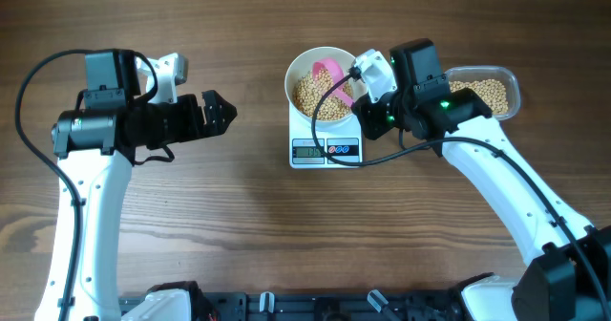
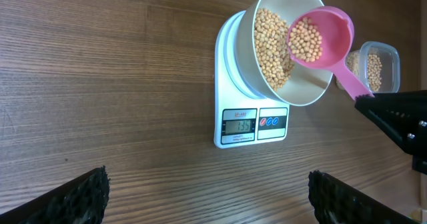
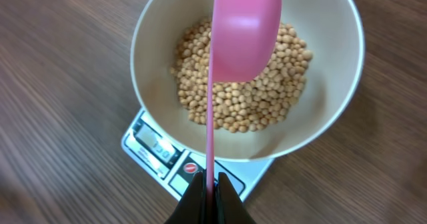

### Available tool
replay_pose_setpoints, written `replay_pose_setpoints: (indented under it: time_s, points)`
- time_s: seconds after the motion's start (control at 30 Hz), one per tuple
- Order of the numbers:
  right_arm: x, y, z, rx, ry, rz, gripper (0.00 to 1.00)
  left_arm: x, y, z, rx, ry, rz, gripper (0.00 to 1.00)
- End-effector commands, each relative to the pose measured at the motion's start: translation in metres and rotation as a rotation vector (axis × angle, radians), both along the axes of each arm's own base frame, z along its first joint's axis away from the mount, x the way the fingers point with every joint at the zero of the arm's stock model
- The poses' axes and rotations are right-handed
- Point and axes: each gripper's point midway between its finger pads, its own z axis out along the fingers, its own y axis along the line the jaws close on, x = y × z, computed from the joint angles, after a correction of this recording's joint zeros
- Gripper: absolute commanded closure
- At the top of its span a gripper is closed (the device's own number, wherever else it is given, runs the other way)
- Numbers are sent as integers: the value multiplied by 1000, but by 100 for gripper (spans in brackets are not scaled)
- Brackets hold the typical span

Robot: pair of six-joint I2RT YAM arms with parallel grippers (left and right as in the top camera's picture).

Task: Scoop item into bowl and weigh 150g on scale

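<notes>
Robot lab bench: wooden table (image 1: 248,216)

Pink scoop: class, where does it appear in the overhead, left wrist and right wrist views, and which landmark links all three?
Overhead: pink scoop top centre, over the white bowl.
Left wrist: scoop upper right, carrying beans above the bowl.
Right wrist: scoop top centre, handle running down into the right gripper's shut jaws.
Shared landmark: the scale display below the bowl.

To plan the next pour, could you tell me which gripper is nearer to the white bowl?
The right gripper: shut on the pink scoop, it sits at the rim of the bowl. The left gripper hangs open, well off to its left.
</notes>
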Motion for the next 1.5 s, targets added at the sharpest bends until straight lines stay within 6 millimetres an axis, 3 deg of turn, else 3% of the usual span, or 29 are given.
replay_pose_setpoints:
  time_s: [0.0, 0.17, 0.4, 0.5, 1.23, 1.47]
  points:
    - [3, 1, 20, 61, -22, -2, 96, 2, -3, 9, -6, -32, -27, 0]
    - [10, -11, 16, -29, -78, -4, 96, 2, -3, 9, -6, -32, -27, 0]
    - [10, -10, 20, -17, -85, -1, 96, 2, -3, 9, -6, -32, -27, 0]
    - [15, -18, 17, -75, -110, -10, 96, 2, -3, 9, -6, -32, -27, 0]
    - [11, -9, 25, 3, -89, -19, 96, 2, -3, 9, -6, -32, -27, 0]
    - [16, -19, 23, -83, -143, 3, 96, 2, -3, 9, -6, -32, -27, 0]
